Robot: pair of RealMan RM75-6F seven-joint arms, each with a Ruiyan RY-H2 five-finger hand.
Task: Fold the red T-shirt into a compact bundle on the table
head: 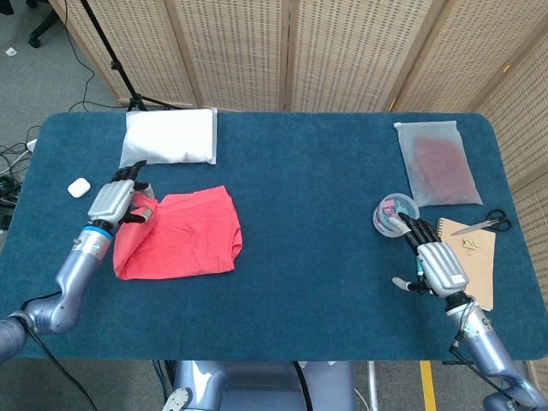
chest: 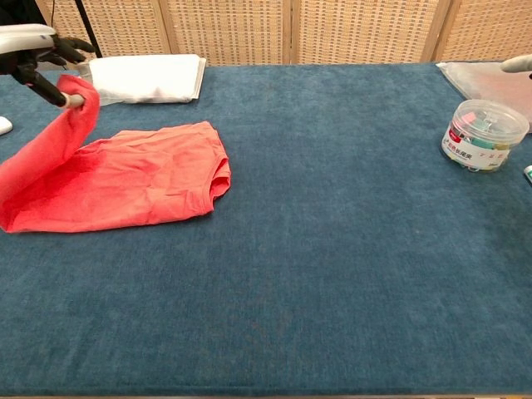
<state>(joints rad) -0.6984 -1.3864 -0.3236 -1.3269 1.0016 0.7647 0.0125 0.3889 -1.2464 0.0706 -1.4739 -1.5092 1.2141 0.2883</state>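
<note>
Two hands in view, only one working. Left hand (head: 117, 201) pinches the outer end of the red T-shirt (head: 193, 235) and holds it lifted above the cloth; in the chest view that end hangs as a raised flap, the fabric sloping down to the table (head: 308, 300). Likely reason: carrying the end over the body of the shirt to lay a fold across it.

Shirt lies on the table's left part, below the white packet (head: 169, 137); the part nearest the centre rests flat, collar edge facing right. Small white case (head: 79, 187) sits left of the shirt, apart from it.

Right hand (head: 435, 261) hovers above the table near the right edge, fingers spread loosely, holding nothing; fingertips reach close to the clear tub (head: 396, 211). Appears parked, out of the fold's way. Notebook (head: 476, 257), scissors (head: 485, 226) and frosted pouch (head: 437, 163) lie beside and beyond it.

Judgement: fold under way, bundle not yet compact.
</note>
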